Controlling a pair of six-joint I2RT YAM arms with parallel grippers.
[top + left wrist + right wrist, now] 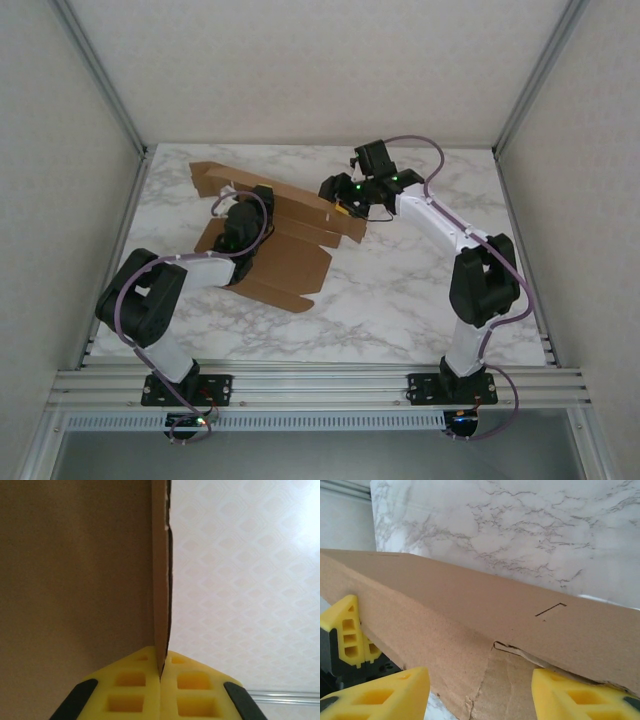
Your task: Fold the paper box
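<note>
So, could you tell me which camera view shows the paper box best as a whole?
The top external view: nearly the whole paper box lies on the marble table, flaps visible. The left wrist view gives one panel edge-on, pinched by the left gripper; the right wrist view gives a close-up of one creased panel.

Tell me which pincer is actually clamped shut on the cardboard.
The left pincer: its yellow fingers pinch a thin edge of the paper box. The right pincer stands open, jaws apart.
</note>
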